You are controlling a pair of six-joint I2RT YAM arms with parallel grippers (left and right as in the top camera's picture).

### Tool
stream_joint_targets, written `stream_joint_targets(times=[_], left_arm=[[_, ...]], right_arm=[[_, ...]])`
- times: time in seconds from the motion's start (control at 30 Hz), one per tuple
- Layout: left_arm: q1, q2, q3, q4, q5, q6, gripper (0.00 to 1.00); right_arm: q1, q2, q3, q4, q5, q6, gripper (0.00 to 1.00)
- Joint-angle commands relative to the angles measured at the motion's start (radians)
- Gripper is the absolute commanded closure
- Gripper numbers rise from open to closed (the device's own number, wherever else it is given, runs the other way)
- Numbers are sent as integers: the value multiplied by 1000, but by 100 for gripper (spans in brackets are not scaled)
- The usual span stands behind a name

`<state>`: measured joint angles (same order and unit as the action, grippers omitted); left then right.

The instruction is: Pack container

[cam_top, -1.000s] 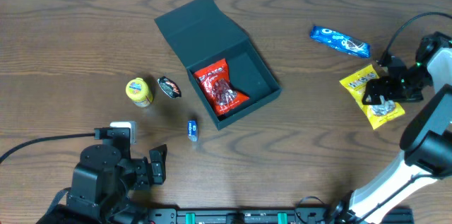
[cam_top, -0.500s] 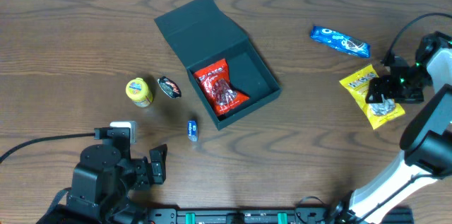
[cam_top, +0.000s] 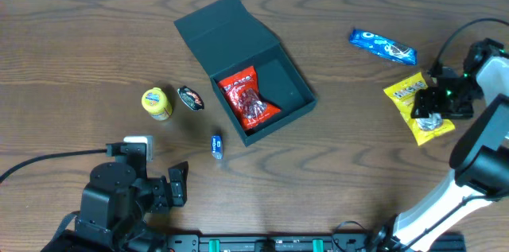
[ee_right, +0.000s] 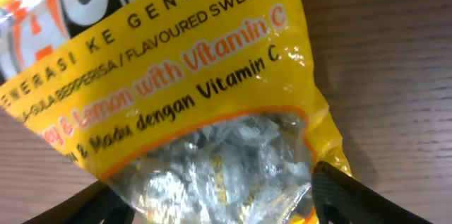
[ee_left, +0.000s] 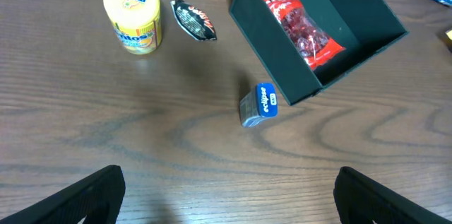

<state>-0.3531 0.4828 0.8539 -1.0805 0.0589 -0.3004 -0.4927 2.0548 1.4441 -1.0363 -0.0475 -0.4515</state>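
The dark teal container (cam_top: 292, 85) stands open at the table's middle, its flap lid (cam_top: 226, 28) laid back. A red snack packet (cam_top: 249, 99) lies inside. It also shows in the left wrist view (ee_left: 357, 12), with the red packet (ee_left: 304, 30). A yellow sweets bag (cam_top: 402, 91) lies at the right. My right gripper (cam_top: 433, 109) is open right over it, one finger on each side of its clear lower end (ee_right: 212, 160). My left gripper (cam_top: 176, 184) is open and empty near the front left, above bare wood (ee_left: 226, 196).
A yellow Mentos tub (cam_top: 157, 102), a small black packet (cam_top: 190, 98) and a blue gum box (cam_top: 216, 145) lie left of the container. A blue Oreo packet (cam_top: 382, 46) lies at the back right. A cable runs along the left front.
My right gripper has begun to close over the yellow bag. The left arm and the other items have not moved.
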Motion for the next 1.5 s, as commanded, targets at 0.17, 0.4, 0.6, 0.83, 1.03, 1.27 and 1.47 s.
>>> stream_joint_targets(times=[0.17, 0.4, 0.6, 0.83, 1.03, 1.27, 1.47], left_arm=[[6, 2, -10, 0, -18, -10, 5], [6, 2, -10, 0, -18, -10, 5], [6, 2, -10, 0, -18, -10, 5], [6, 2, -10, 0, -18, -10, 5], [6, 2, -10, 0, -18, -10, 5], [6, 2, -10, 0, -18, -10, 5], [6, 2, -10, 0, -18, -10, 5]], right_arm=[[10, 7, -29, 24, -2, 53, 35], [10, 6, -29, 39, -6, 91, 39], [10, 6, -25, 42, -9, 101, 57], [10, 4, -2, 40, -51, 153, 61], [10, -32, 78, -14, -150, 172, 70], [10, -132, 103, -26, -174, 212, 80], [10, -145, 96, -35, -190, 212, 46]])
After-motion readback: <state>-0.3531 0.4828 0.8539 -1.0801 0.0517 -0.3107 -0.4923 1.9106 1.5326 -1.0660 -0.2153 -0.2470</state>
